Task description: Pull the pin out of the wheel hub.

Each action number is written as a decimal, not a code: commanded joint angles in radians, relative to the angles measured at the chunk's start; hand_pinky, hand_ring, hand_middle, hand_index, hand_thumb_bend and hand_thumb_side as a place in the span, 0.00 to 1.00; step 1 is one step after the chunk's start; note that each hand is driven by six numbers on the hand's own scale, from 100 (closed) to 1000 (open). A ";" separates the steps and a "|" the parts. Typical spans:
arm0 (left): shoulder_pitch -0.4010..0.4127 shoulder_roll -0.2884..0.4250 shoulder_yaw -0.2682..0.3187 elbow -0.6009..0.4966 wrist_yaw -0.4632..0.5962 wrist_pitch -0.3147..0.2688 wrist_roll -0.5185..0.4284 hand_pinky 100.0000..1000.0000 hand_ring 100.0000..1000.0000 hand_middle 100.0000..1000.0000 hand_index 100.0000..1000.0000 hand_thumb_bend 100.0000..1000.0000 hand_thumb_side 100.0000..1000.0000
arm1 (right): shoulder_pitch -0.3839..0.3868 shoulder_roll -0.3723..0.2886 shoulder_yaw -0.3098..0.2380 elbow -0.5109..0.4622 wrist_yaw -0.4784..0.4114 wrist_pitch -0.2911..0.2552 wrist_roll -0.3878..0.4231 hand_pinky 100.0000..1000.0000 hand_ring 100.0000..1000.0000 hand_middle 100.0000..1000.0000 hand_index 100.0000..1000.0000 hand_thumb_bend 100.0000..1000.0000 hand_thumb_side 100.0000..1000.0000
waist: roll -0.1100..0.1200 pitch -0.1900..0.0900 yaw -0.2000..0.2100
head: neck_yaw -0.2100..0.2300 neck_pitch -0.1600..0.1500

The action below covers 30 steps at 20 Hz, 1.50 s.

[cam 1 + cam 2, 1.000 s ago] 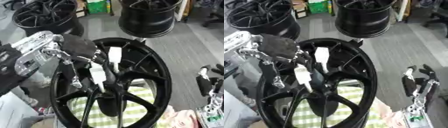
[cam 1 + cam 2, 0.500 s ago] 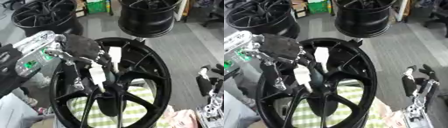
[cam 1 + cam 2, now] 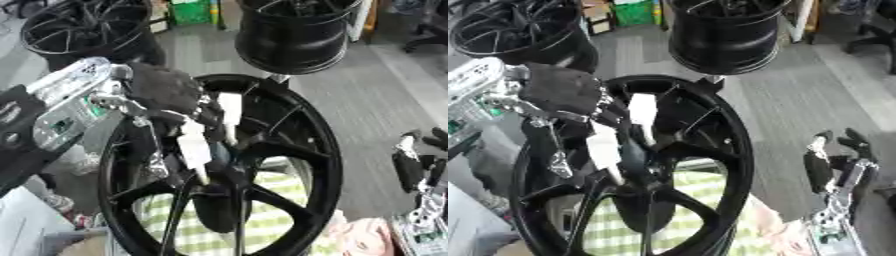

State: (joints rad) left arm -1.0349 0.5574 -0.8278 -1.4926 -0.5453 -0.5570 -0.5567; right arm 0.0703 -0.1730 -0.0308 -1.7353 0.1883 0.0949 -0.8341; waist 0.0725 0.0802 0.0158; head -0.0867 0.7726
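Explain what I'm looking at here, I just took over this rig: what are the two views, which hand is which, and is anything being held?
Both pictures come from the robot's head camera, its left and right eyes looking down at one moment. The big black wheel lies face up in front. The left hand comes in from the left and reaches into the spokes near the hub, where white pieces sit; whether its fingers close on anything I cannot tell. The right hand rests idle at the lower right, fingers up and relaxed, holding nothing. A green checked cloth shows behind the spokes, and other wheels stand farther back.
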 commanded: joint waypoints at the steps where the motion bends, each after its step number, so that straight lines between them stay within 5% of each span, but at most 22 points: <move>1: -0.015 0.004 0.023 0.008 -0.012 -0.350 -0.350 0.47 0.15 0.65 0.77 0.62 0.40 | -0.010 -0.009 -0.001 -0.014 -0.001 -0.001 0.003 0.45 0.34 0.61 0.77 0.03 0.32 | -0.005 -0.008 0.000 | 0.003 -0.003; 20: -0.007 -0.022 0.040 0.052 -0.021 -0.350 -0.350 0.50 0.17 0.60 0.73 0.56 0.36 | -0.012 -0.002 -0.002 -0.013 -0.005 -0.003 0.003 0.45 0.34 0.60 0.77 0.03 0.32 | -0.011 -0.002 -0.007 | 0.004 -0.003; 30: -0.008 -0.025 0.043 0.056 0.010 -0.350 -0.350 0.50 0.16 0.42 0.56 0.42 0.29 | -0.013 -0.001 -0.004 -0.013 -0.006 -0.004 0.003 0.45 0.34 0.60 0.77 0.03 0.32 | -0.011 0.000 -0.009 | 0.004 -0.003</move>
State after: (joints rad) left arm -1.0288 0.5224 -0.8029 -1.4344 -0.5417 -0.5570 -0.5567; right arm 0.0658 -0.1706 -0.0308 -1.7353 0.1852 0.0937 -0.8329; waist 0.0661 0.0890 0.0075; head -0.0860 0.7726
